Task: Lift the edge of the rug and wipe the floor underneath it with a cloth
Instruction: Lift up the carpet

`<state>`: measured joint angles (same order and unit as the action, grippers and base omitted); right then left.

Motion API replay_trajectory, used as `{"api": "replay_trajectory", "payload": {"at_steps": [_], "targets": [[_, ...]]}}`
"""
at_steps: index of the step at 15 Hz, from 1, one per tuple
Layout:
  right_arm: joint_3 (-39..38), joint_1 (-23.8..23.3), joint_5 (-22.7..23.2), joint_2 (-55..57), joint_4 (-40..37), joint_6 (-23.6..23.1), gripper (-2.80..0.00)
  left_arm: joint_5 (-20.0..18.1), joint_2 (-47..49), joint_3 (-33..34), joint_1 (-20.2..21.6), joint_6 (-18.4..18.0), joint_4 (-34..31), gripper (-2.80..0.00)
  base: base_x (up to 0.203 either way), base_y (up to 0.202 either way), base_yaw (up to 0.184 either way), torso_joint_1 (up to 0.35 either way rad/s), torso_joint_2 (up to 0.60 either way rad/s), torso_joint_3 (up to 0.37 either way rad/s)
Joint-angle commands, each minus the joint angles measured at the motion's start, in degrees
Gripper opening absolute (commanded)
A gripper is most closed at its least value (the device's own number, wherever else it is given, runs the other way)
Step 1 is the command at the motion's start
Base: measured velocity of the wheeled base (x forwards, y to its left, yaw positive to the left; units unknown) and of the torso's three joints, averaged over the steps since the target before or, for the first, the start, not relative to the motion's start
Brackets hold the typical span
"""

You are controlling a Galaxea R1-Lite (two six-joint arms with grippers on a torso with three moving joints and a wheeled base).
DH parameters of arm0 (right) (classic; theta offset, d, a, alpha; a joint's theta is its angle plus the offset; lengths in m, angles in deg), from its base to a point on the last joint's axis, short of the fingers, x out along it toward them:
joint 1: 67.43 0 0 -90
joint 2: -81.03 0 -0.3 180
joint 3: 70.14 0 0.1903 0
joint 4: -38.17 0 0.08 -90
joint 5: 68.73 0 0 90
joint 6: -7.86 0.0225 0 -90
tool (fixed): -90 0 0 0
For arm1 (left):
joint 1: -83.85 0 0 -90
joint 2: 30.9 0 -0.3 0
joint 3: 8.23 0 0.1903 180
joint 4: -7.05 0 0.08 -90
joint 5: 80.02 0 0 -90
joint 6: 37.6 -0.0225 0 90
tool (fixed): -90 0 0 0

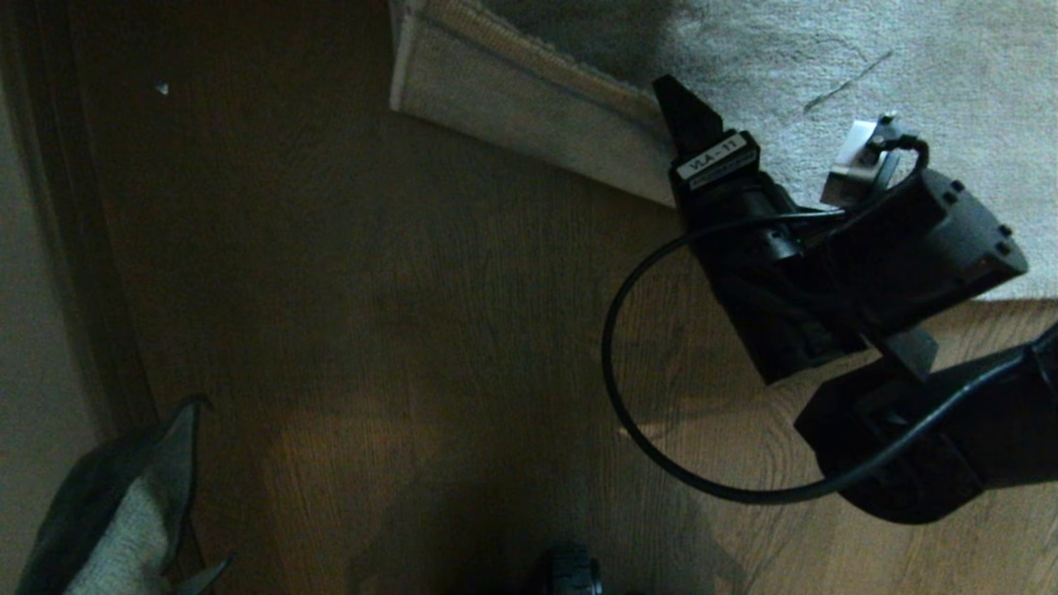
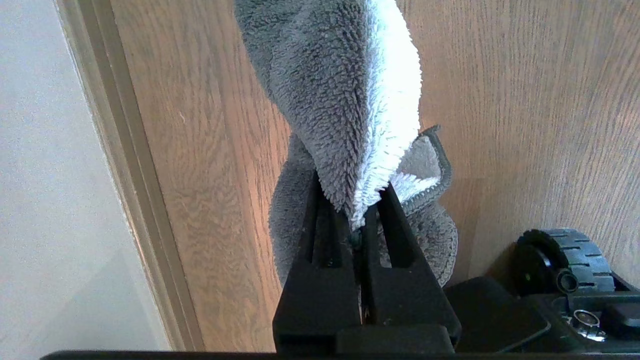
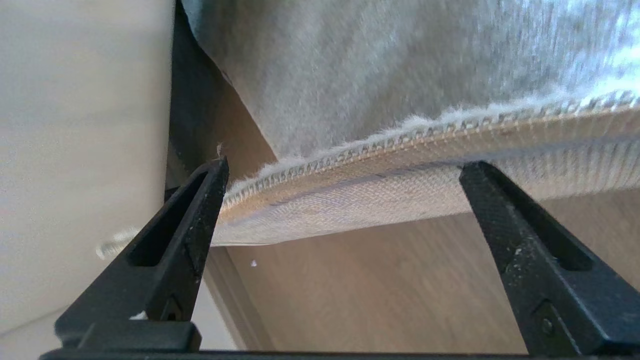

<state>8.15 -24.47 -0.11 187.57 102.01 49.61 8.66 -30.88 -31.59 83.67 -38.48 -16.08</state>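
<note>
The rug edge (image 1: 529, 116) is already folded back on the rug at the far side of the scene, so that its paler woven backing faces up. The floor (image 1: 397, 314), dark brown planks, lies bare in front of the fold. To my judgement the lifting is nearly done or being released, and the wiping is not yet begun, because the cloth (image 2: 345, 100) is not on the uncovered planks; it hangs at the near left, beside the wall.

The right gripper (image 3: 345, 165) reaches toward the fold from the right, pointing at the border. Its jaws stand wide apart, one on each side of the stitched hem, and they hold nothing. The left gripper (image 2: 360, 220) stays low at the robot's left side, its jaws pressed together on a pinch of the cloth, which drapes from them over the planks.
</note>
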Motion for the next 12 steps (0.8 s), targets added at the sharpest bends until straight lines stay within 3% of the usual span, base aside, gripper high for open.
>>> {"api": "replay_trajectory", "payload": {"at_steps": [1,7,12], "targets": [[0.1,0.5,-0.1,1.7,2.7,2.0,0.00,0.0,0.0,0.0,0.0,0.0,0.0,-2.80,0.000,0.000,0.000,0.000,0.00,0.000],[0.1,6.2,0.1,5.9,2.7,10.8,0.00,0.0,0.0,0.0,0.0,0.0,0.0,-2.80,0.000,0.000,0.000,0.000,0.00,0.000],[-0.8,7.9,-0.1,8.6,2.7,12.2,0.00,0.0,0.0,0.0,0.0,0.0,0.0,-2.80,0.000,0.000,0.000,0.000,0.00,0.000]]}}
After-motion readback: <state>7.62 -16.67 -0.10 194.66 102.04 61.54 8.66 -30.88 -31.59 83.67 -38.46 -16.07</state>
